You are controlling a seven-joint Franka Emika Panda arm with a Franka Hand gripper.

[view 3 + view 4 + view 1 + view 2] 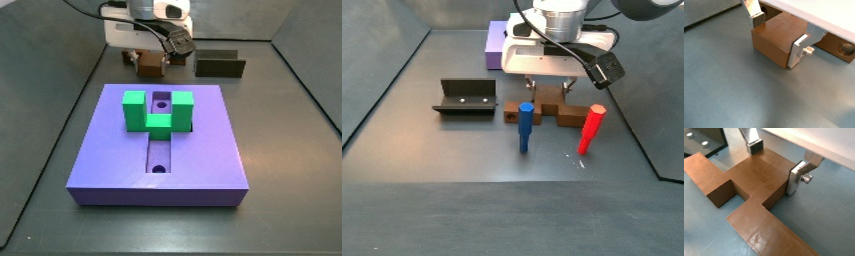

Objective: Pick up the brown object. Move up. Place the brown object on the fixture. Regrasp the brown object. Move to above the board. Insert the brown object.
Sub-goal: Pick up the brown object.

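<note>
brown object [757, 178]: smooth, faintly glossy plastic | tool [775, 162]: silver metal plates | floor [744, 90]: matt grey

On your grey floor [287, 150], the board [201, 160] lies with the fixture [221, 66] and brown object [151, 68] beyond; the gripper [150, 60] is low over the brown object.

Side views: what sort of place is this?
Likely a lab test cell for insertion trials: grey walled floor, purple board with slot, dark fixture, and the tool straddling the brown object.
</note>
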